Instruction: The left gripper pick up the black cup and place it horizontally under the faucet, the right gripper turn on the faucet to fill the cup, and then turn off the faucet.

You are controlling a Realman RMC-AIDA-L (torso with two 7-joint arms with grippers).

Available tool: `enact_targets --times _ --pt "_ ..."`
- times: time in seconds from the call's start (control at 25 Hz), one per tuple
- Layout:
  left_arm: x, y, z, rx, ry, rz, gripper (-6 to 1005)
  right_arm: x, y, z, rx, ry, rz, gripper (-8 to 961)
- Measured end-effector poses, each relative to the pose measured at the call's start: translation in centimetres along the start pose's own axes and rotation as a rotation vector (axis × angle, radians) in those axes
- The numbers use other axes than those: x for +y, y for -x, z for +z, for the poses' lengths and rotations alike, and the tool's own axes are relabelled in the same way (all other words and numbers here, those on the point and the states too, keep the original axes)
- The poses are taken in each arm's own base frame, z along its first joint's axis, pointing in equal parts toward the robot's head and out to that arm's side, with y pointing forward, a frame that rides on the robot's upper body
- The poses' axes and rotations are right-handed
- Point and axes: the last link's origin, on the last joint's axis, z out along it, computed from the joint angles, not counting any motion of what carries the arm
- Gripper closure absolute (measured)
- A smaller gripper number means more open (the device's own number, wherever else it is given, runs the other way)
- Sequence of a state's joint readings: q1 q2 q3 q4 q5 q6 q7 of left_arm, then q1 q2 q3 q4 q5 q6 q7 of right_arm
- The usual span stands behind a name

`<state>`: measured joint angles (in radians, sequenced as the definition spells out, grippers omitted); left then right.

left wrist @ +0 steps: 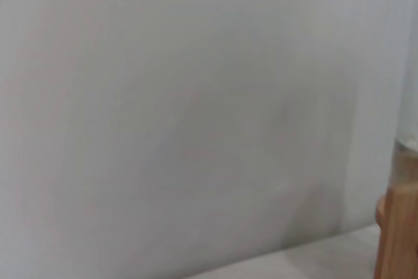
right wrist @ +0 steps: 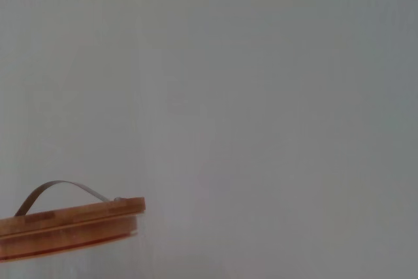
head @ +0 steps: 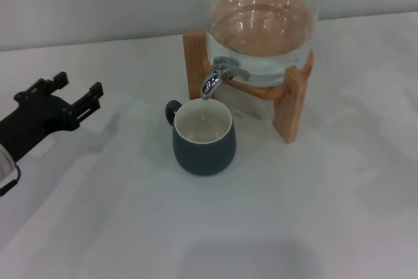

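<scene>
Where white table (head: 313,227) spreads, black cup (head: 204,136) (upright)

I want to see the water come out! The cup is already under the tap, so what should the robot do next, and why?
Probably bring the right hand, not in view now, to the tap to turn its lever. The cup stands upright under the spout and looks nearly empty. The left hand is open and well clear of it, so placing looks done and filling seems next.

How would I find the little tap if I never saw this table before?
Look for the big glass water jar on its wooden stand. At the jar's bottom front sits the faucet, right above the black cup. It is the only shiny silver thing there.
</scene>
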<state>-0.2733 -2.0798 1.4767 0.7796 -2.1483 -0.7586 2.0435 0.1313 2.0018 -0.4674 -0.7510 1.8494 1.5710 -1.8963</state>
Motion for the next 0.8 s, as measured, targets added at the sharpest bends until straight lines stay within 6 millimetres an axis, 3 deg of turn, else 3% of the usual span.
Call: enact_targets --times 0.04,0.16,0.36,0.64,0.8 --pt "-0.1 -0.1 -0.2 0.009 -0.003 -0.007 534 0.0 0.0 -0.1 0.0 -0.001 0.0 262" --pt "-0.5 -0.3 -0.6 0.028 -0.008 -0.023 287 0.0 0.0 -0.3 0.002 -0.007 0.0 262" --pt "-0.9 -0.5 -0.9 0.048 -0.021 -0.034 107 0.0 0.1 -0.9 0.006 -0.008 -0.003 262" --pt "-2.0 -0.9 -1.5 0.079 -0.069 -0.059 112 1.7 1.3 -2.2 0.057 0.101 0.023 262" --pt "-2.4 -1.3 -1.7 0.102 -0.085 -0.074 112 4.0 1.9 -1.4 0.168 0.24 0.028 262"
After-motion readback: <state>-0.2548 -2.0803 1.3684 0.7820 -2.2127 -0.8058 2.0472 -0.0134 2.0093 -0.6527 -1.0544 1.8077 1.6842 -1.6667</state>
